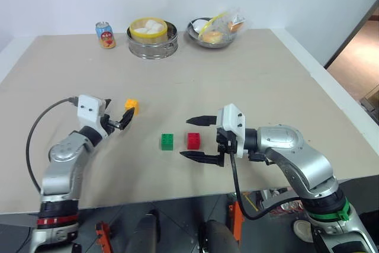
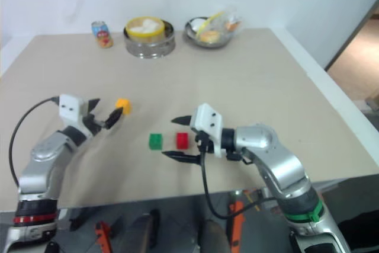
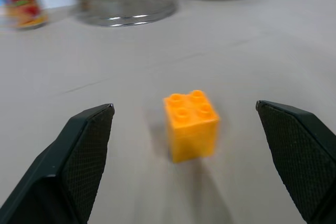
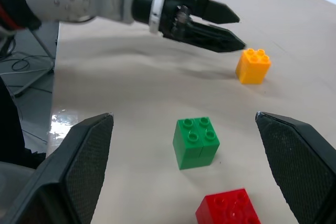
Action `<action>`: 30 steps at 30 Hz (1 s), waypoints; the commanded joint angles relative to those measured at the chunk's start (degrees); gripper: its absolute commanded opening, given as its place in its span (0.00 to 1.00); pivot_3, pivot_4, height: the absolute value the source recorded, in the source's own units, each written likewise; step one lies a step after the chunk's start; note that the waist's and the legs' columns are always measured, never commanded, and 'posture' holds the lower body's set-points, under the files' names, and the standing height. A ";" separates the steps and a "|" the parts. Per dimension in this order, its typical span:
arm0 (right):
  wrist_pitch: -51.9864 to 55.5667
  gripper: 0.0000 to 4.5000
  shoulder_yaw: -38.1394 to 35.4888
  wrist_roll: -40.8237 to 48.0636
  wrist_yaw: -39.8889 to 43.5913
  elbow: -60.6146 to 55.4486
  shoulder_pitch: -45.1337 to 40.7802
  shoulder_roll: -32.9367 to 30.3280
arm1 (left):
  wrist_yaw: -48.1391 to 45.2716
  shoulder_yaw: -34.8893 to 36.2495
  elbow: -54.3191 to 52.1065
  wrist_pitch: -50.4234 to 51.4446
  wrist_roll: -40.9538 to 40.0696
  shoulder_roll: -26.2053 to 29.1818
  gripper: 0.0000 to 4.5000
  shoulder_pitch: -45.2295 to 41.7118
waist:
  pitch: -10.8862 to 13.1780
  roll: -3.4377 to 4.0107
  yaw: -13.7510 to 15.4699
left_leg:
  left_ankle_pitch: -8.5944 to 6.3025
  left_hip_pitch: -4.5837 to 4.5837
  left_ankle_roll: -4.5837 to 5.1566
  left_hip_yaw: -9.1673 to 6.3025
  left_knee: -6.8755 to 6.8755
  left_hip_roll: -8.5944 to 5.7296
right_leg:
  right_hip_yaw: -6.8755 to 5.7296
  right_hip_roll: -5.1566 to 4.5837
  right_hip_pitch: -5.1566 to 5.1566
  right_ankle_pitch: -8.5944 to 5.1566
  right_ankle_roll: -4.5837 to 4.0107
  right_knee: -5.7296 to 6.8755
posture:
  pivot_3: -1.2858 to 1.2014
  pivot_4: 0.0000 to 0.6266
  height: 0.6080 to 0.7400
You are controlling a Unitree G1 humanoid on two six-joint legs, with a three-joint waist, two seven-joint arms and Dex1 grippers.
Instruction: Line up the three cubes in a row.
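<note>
Since the orange cube (image 1: 132, 106) sits alone, up and left of the green cube (image 1: 167, 141) and red cube (image 1: 193, 140), the row is broken. Both the left gripper (image 1: 120, 116) and right gripper (image 1: 198, 139) are spread wide, holding nothing. If a left finger bumps orange, it could slide farther away.

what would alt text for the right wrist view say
A green studded plastic cube sits on the beige table between the open right gripper's black fingers, with a red studded cube nearer the camera. Beyond them the open left gripper hangs just short of an orange studded cube.
</note>
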 commanded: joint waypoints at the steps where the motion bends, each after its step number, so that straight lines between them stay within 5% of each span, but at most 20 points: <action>1: -1.58 1.00 -1.52 0.37 -0.14 0.74 -1.42 1.18 | 6.24 -0.91 -0.89 -1.09 2.82 -2.26 0.99 -1.65 | 0.00 -0.01 0.01 | 0.00 0.00 0.00 0.04 0.00 0.03 | 0.01 0.02 -0.01 0.01 0.00 0.00 | 0.52 0.24 1.00; 18: 1.46 1.00 -7.38 2.02 -11.98 5.59 -4.09 11.49 | 6.28 -3.12 10.74 -4.72 3.95 -2.82 0.99 -6.32 | -0.01 -0.01 0.05 | 0.03 0.01 0.02 0.26 0.03 0.28 | 0.21 0.31 -0.10 0.06 -0.08 0.00 | 0.52 0.24 1.00; 28: 0.41 1.00 -6.75 0.91 -12.76 5.74 -3.41 11.45 | 4.87 -3.52 14.01 -5.68 3.58 -2.43 0.29 -8.82 | -0.01 -0.01 0.04 | 0.03 0.00 0.02 0.30 0.03 0.30 | 0.22 0.31 -0.13 0.07 -0.09 0.00 | 0.52 0.24 1.00; 30: 0.18 1.00 -6.59 0.66 -12.52 5.69 -3.20 11.23 | 3.95 -3.66 13.61 -4.93 3.34 -2.01 0.29 -8.74 | -0.01 -0.01 0.04 | 0.03 0.00 0.02 0.30 0.03 0.31 | 0.22 0.31 -0.12 0.07 -0.09 0.00 | 0.52 0.24 1.00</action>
